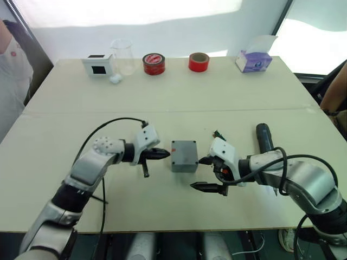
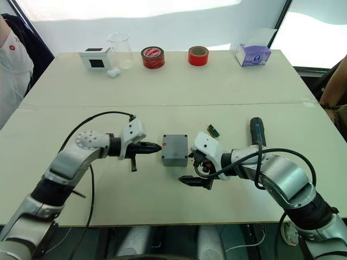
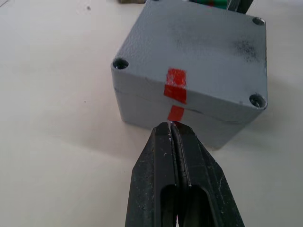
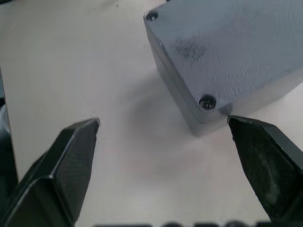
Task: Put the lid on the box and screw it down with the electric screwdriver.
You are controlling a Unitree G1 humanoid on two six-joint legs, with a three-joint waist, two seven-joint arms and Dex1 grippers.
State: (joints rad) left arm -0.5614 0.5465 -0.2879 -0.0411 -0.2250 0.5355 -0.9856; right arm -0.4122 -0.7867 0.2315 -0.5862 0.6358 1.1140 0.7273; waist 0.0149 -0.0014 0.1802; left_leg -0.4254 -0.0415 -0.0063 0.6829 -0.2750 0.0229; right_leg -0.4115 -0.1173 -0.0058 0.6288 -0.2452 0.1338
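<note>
Lid (image 1: 184,149) sits on the box (image 1: 184,164) at mid-table in the left eye view, between the two grippers. The left gripper (image 1: 162,154) points at the box's left side, fingers pressed together. The right gripper (image 1: 203,173) is spread wide by the near right corner. The screwdriver (image 1: 264,137) lies on the table behind the right arm, untouched.

Right eye view: same layout, with a green block (image 2: 214,130) between box and screwdriver.

Left wrist view: closed fingertips (image 3: 173,135) meet the box wall just below the red mark (image 3: 175,92), which runs across the seam; its halves look slightly offset. Three corner holes show, sunk and dark.

Right wrist view: one fingertip (image 4: 236,125) is just beside the box corner, the other well apart.

By my reading the lid is placed, perhaps needing a nudge; picking up the screwdriver and driving the screws are left
</note>
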